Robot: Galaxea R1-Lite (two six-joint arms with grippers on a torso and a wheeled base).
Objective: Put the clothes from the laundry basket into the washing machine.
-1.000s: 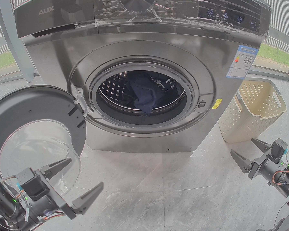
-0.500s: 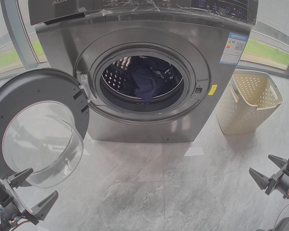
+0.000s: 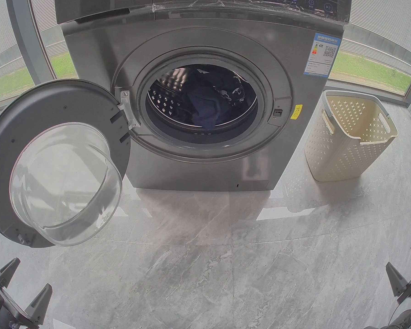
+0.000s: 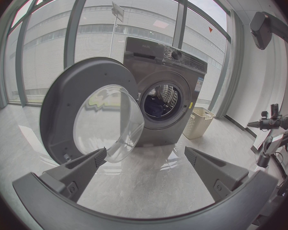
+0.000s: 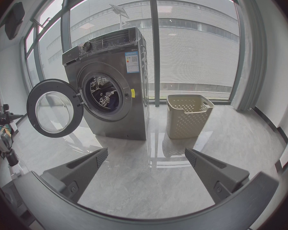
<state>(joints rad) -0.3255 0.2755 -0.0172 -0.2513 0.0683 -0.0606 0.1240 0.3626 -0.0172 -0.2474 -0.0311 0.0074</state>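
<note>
The grey washing machine [image 3: 201, 28] stands ahead with its round door [image 3: 55, 161] swung wide open to the left. Dark blue clothes [image 3: 208, 99] lie inside the drum. A cream laundry basket [image 3: 349, 135] stands on the floor to the right of the machine; no clothes show inside it. My left gripper [image 3: 23, 282] is low at the near left, open and holding nothing. My right gripper [image 3: 408, 268] is low at the near right, also open with nothing between its fingers. Both are far back from the machine. Drum and clothes [image 4: 155, 104] and the basket [image 5: 187, 114] also show in the wrist views.
Pale marble-patterned floor [image 3: 223, 252] stretches between me and the machine. The open door's glass bowl [image 3: 66, 183] juts out over the floor at the left. Tall windows [image 5: 195, 39] run behind the machine and basket.
The whole head view has drawn back from the machine, so the camera moved. Both grippers have sunk toward the lower corners of the view, staying open.
</note>
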